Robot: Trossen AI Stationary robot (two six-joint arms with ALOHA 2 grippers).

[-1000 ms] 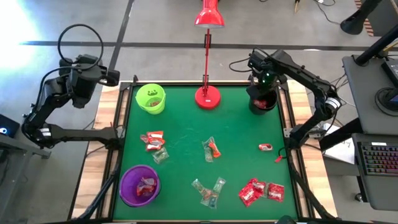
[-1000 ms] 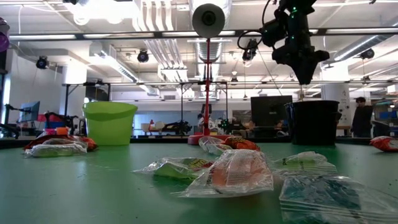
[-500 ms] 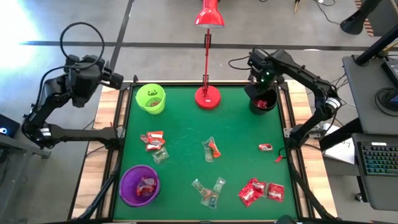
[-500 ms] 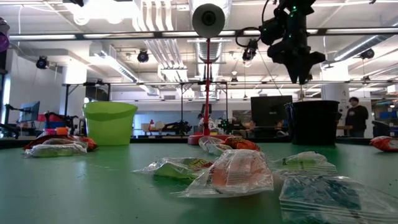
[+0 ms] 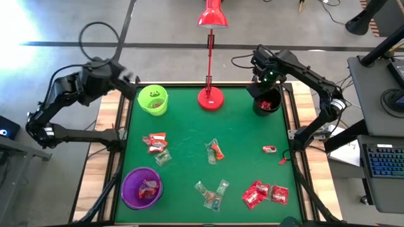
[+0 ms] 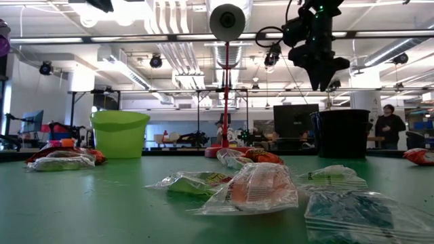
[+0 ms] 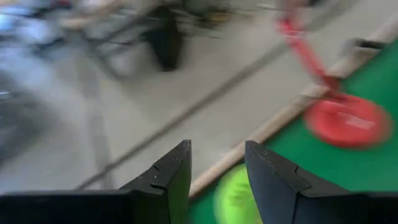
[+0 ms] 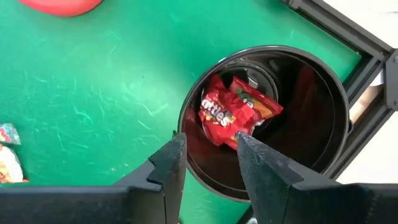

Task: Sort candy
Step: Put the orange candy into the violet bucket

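- Right gripper (image 5: pixel 266 88) hangs at the upper right of the high view, just above the black cup (image 5: pixel 266 104); its jaws stand apart with nothing between them
- A red candy (image 8: pixel 233 112) lies inside the black cup, seen past the right gripper's fingers (image 8: pixel 168 163)
- Left gripper (image 5: pixel 129 78) is at the upper left, off the green surface (image 5: pixel 189 135), just beside the lime cup (image 5: pixel 153 99); its jaws are parted and hold nothing
- More candy lies loose on the surface: a red and clear cluster (image 5: pixel 157 146) at centre left, an orange piece (image 5: pixel 214 150) in the middle, clear ones (image 5: pixel 211 192) at lower centre, red ones (image 5: pixel 264 193) at lower right, one small red piece (image 5: pixel 269 149) at right
- The purple cup (image 5: pixel 141 186) at lower left holds red candy
- A red lamp (image 5: pixel 211 98) stands at the top edge of the surface, between the lime and black cups
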